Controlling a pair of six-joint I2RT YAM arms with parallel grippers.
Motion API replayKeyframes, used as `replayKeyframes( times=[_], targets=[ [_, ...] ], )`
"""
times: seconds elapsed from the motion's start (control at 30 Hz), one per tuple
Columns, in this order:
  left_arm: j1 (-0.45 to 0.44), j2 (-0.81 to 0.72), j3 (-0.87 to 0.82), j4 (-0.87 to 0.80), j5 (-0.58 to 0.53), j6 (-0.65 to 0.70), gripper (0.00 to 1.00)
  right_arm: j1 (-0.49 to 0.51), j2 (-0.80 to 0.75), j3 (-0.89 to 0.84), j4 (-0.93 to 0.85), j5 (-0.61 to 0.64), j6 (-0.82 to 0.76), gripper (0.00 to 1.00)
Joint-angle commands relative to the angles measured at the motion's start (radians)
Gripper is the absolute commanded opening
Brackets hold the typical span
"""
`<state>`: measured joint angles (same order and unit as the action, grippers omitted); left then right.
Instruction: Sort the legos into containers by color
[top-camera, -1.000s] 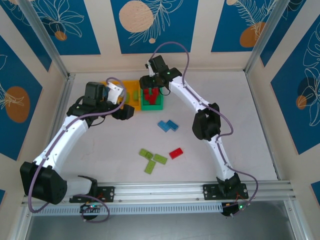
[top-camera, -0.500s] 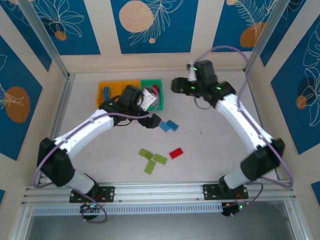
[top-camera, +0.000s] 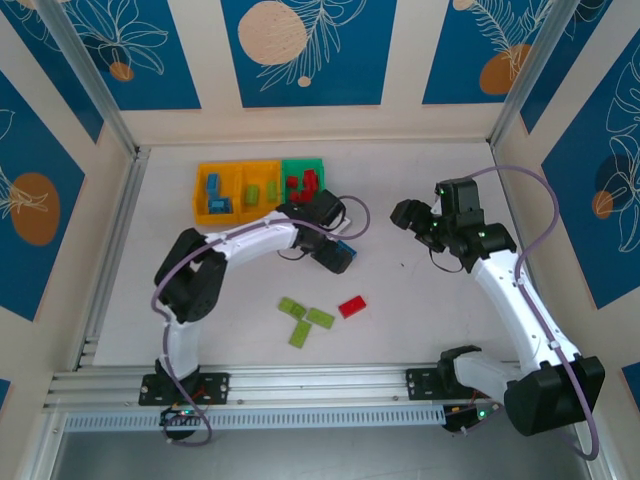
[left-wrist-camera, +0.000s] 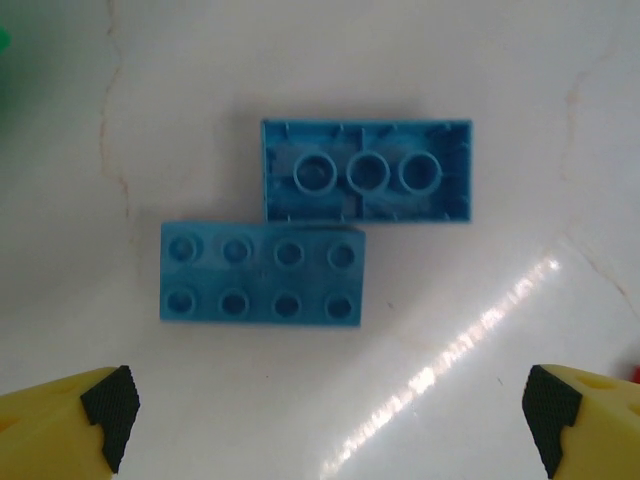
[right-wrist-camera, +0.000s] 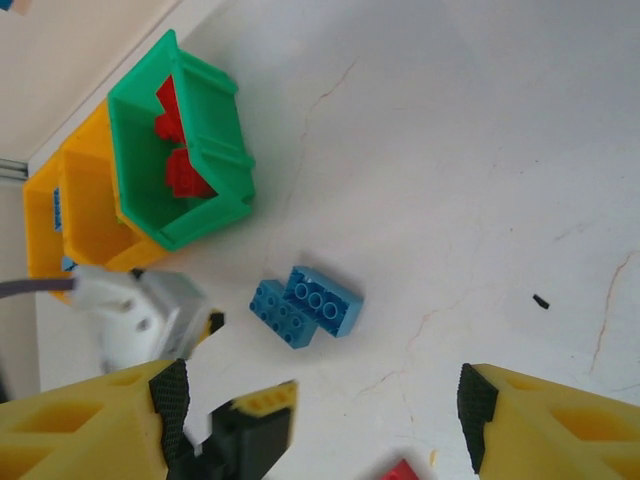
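Now we log the left gripper (left-wrist-camera: 330, 405) spread wide with two touching blue bricks (left-wrist-camera: 262, 272) (one inverted) still ahead of its fingers. The orange-yellow bin (top-camera: 199, 195) holding blue sits at ten o'clock. The right gripper (right-wrist-camera: 322, 415) is spread and empty.

White arms (top-camera: 250, 238) with black joints, lilac cables, yellow fingers (left-wrist-camera: 40, 428) with black pads (left-wrist-camera: 108, 408).

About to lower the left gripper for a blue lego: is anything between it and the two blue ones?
Nothing visible. The left gripper is open over bare table, with the studs-up blue lego straight ahead. The flipped blue lego touches its far edge and may get nudged.
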<state>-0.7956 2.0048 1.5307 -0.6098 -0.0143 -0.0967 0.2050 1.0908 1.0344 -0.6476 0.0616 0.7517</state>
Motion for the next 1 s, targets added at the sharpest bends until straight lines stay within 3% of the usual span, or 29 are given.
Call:
replayKeyframes(
  times=[0.0, 0.17, 0.5, 0.57, 0.83, 0.97],
  targets=[
    [-0.005, 0.067, 0.065, -0.025, -0.120, 0.024, 1.00, -0.008, -0.014, 0.012, -0.014, -0.039, 0.012, 0.74],
    [-0.002, 0.140, 0.111, -0.044, -0.136, 0.055, 0.99, -0.007, -0.006, 0.019, -0.016, -0.044, 0.001, 0.75],
    [-0.003, 0.162, 0.100, -0.043, -0.069, 0.066, 0.61, -0.006, 0.023, 0.030, -0.009, -0.089, 0.017, 0.74],
    [-0.002, 0.153, 0.084, -0.034, -0.064, 0.067, 0.57, -0.006, 0.025, 0.030, -0.009, -0.087, 0.017, 0.74],
    [0.016, -0.035, -0.002, 0.015, -0.069, 0.056, 0.55, 0.000, 0.042, 0.047, -0.004, -0.121, 0.012, 0.75],
    [0.085, -0.165, -0.009, 0.017, -0.063, 0.033, 0.55, 0.004, 0.072, 0.044, -0.005, -0.127, 0.015, 0.75]
  ],
)
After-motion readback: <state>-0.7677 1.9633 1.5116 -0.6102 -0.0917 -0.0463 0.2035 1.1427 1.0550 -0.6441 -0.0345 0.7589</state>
